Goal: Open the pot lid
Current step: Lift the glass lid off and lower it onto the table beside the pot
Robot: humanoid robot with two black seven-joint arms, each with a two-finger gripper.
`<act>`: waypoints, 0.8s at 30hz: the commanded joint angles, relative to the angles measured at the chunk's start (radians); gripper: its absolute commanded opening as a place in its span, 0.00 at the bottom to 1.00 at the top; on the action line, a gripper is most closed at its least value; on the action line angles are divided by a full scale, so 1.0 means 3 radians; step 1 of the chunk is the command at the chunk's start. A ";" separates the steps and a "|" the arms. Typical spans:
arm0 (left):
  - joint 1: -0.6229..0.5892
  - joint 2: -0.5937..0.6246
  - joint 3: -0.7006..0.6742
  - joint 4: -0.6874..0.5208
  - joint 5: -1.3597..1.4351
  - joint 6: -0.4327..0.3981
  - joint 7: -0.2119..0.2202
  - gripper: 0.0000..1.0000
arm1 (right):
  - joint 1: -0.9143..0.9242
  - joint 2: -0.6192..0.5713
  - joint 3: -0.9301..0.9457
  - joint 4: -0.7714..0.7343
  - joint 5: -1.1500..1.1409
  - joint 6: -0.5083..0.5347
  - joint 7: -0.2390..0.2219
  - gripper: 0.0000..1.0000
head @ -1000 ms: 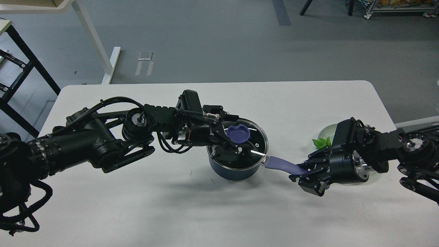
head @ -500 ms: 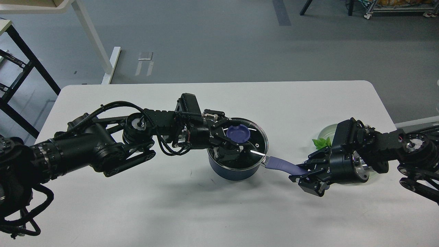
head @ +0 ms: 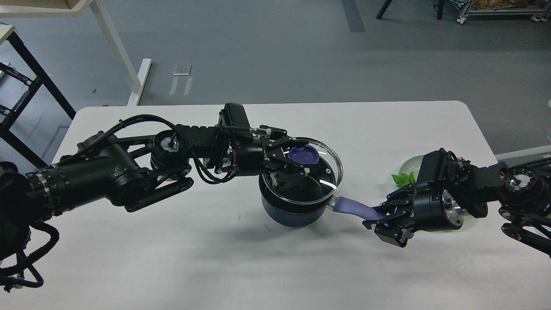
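Glass lid raised off pot.
Left fingers (head: 297,165) clamp round glass lid's (head: 327,176) purple knob (head: 304,154) above dark-blue pot (head: 292,213); right fingers (head: 381,219) grip purple handle (head: 355,209); white tabletop (head: 172,258).

This looks like a robotics lab or test room rather than a kitchen. The floor (head: 275,51) is bare grey, with a darker strip (head: 353,15) and a pale taped patch (head: 181,70) on it. A plain white surface (head: 172,258) stands alone in the open room, with no cabinets or stove near it. At the far left stands a black metal frame (head: 26,82), and beside it a white desk leg (head: 116,47) on a flat foot. At the top right is a wheeled cart (head: 499,10), its castors showing. A pot (head: 292,213) and some green leaves (head: 402,178) on a dish serve as props
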 commanded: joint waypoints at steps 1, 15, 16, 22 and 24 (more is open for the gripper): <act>-0.0039 0.0363 -0.0010 -0.0149 -0.0098 0.0013 0.0000 0.39 | 0.0001 -0.0006 0.0002 -0.0001 0.0002 0.0001 0.0001 0.28; 0.0660 0.1902 0.0118 -0.0328 -0.0200 0.0831 0.0000 0.40 | 0.0011 0.0009 0.0002 -0.0001 0.0002 0.0001 0.0001 0.28; 0.0768 0.1949 0.0118 -0.0328 -0.0205 0.0861 0.0000 0.40 | 0.0011 0.0009 0.0002 -0.0001 0.0002 0.0001 0.0001 0.28; 0.1233 0.2031 0.0118 -0.0288 -0.0333 0.1010 0.0000 0.40 | 0.0011 0.0004 0.0002 -0.0001 0.0002 0.0001 0.0001 0.28; 0.1356 0.2021 0.0118 -0.0267 -0.0425 0.1035 0.0000 0.40 | 0.0011 0.0004 0.0002 -0.0001 0.0002 0.0001 0.0001 0.28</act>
